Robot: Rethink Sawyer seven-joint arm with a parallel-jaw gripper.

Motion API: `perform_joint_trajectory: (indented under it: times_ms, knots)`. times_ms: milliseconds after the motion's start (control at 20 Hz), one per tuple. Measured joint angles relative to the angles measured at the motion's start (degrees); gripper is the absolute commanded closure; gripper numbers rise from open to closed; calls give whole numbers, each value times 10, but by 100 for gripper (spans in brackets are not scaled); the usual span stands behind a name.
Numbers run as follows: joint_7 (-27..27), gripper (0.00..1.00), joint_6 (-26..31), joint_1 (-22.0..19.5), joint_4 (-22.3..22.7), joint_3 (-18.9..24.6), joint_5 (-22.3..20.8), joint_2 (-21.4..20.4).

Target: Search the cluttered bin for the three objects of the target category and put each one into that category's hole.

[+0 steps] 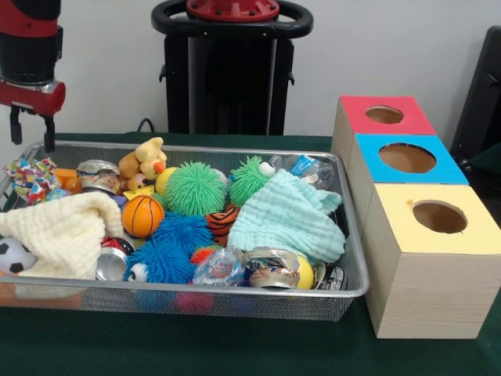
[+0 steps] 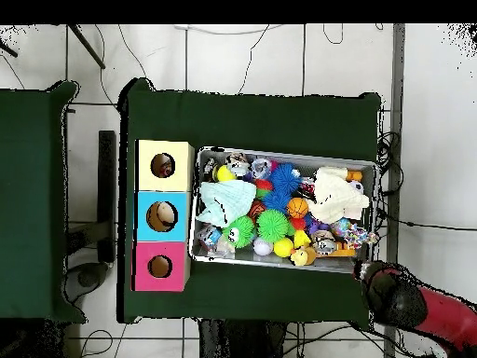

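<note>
1. Green cloth is covering the bench [image 1: 196, 348] in the front view, and a wire mesh bin [image 1: 235, 291] is sitting on it, packed with toys. Three wooden boxes are standing just beside the bin: a yellow-topped box [image 1: 434, 258], a blue-topped box [image 1: 403, 160] behind it and a red-topped box [image 1: 383, 116] farthest back, each with one round hole.
2. Hanging over the bin's far corner, well apart from the boxes, the claw [image 1: 31, 129] is showing two dark fingers [image 1: 49, 131] spread apart and gripping nothing.
3. Inside the bin, an orange basketball [image 1: 142, 216], a green spiky ball [image 1: 195, 188] and a blue spiky ball [image 1: 182, 233] are crowding together; a cream cloth [image 1: 63, 231] and a mint cloth [image 1: 288, 218] are draping over other pieces. The target category is not being shown.
4. Risk, judged: cloths are probably hiding targets, and a descending claw could snag fabric or drag neighbours.
5. Overhead, the bin [image 2: 197, 200] is lying beside the box row [image 2: 163, 214], with the arm [image 2: 410, 303] sitting just outside the bin's corner farthest from it.
6. Risk, judged: carrying across the whole bin is giving a loosely held ball time to slip, and choosing the wrong hole is possible.
</note>
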Motion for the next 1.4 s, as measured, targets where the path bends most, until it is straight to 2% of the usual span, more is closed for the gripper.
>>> perform_joint_trajectory:
  times_ms: [200, 400, 900, 1400]
  knots:
    - [0, 0, 58, 26, -27, -2, 2, 5]
    - [0, 0, 94, 28, -46, -2, 9, 14]
    - [0, 0, 131, 24, -96, -3, 12, 39]
    - [0, 0, 183, 60, -137, -10, 11, 36]
